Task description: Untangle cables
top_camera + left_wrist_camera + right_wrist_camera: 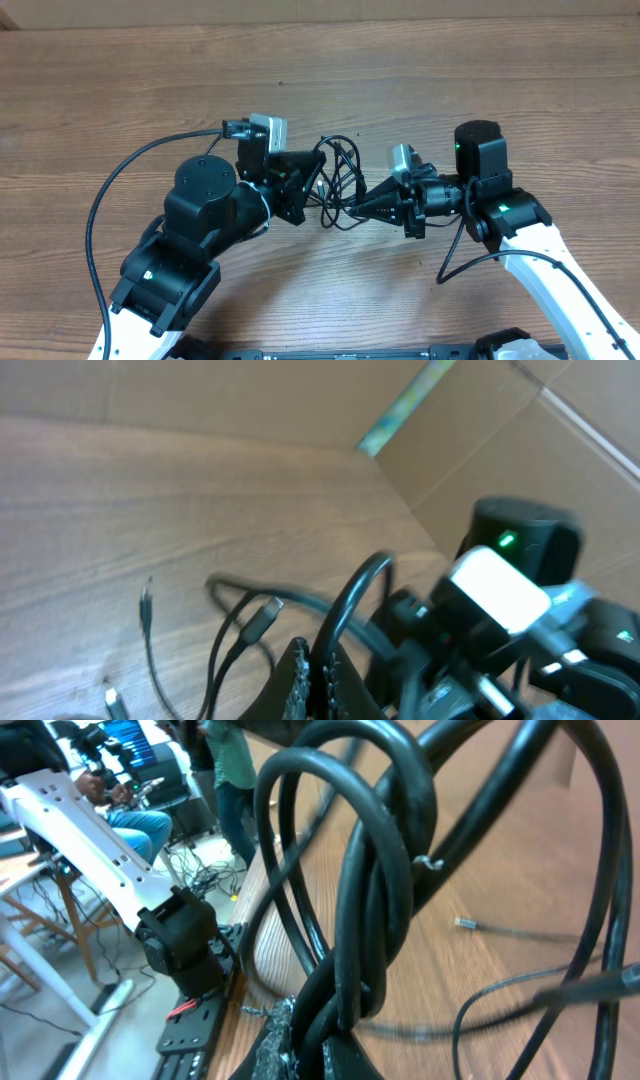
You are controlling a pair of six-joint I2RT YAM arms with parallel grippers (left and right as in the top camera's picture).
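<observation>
Two arms worked over the wooden table [120,90], the left arm [205,205] and the right arm [500,215], each with one two-finger gripper, and the two grippers faced each other near the middle of the table. Between them hung one tangle of thin black cables [338,180]. Its strands crossed and looped too closely for an exact count, though there were clearly several. Three loose plug ends showed in the left wrist view: a flat plug [265,618] hanging above the wood, a thin pin plug [147,600] further left, and a pale plug [112,700] at the bottom edge. The right wrist view showed one small connector tip [465,923] hanging above the table behind the loops. The left gripper [316,186] had its fingers pressed together at the left edge of the tangle, and a single black loop rose from between them, so it was clamped on the cables. The right gripper [360,207] was likewise closed, pinching a twisted bundle of several strands at the tangle's right side, with the knotted part standing up just above its fingertips. The rest of the tangle hung in the air between the two grippers.
</observation>
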